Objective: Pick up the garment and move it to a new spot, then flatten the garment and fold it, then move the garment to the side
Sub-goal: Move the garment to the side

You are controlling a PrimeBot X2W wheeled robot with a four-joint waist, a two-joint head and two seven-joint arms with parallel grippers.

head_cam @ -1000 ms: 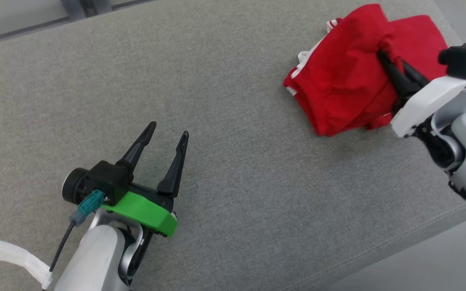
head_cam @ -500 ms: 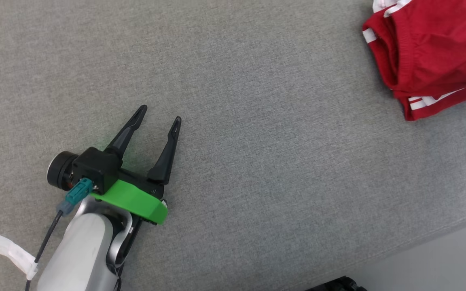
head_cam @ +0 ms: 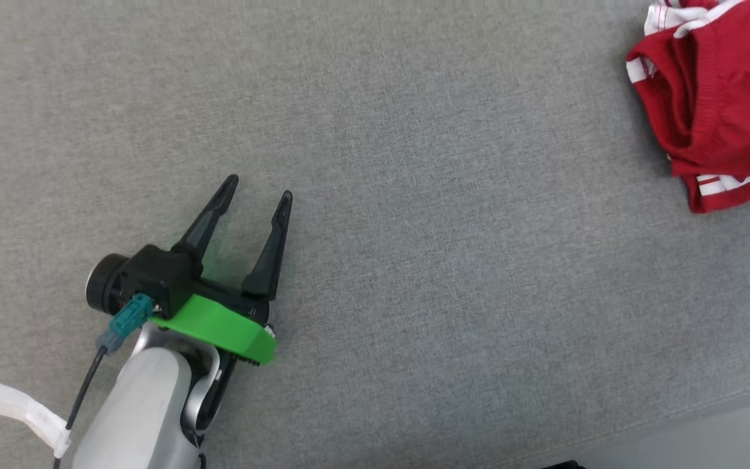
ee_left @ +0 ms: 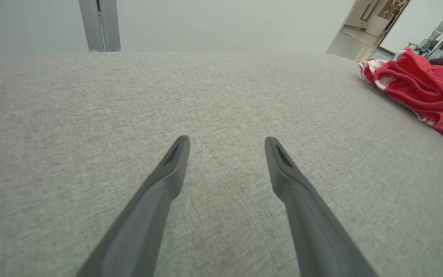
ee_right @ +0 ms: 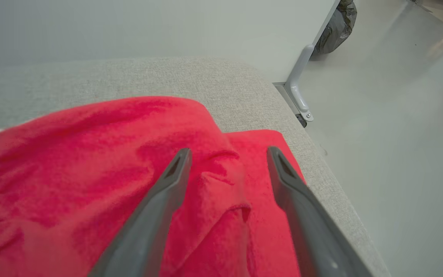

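Our left gripper (head_cam: 259,187) spread wide and empty over the grey cushion (head_cam: 446,228); our right gripper (ee_right: 229,151) parted, gripping nothing, astride a ridge of the folded red shorts (head_cam: 726,98), at the cushion's right end

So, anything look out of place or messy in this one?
The red garment lies loosely folded at the right end of the grey cushion, near its edge, slightly rumpled. A white strip trails loose from the left arm's cable. Nothing else stands out.

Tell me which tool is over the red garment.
The right tool, fingers open directly above the garment; the left tool sits apart over grey cushion.
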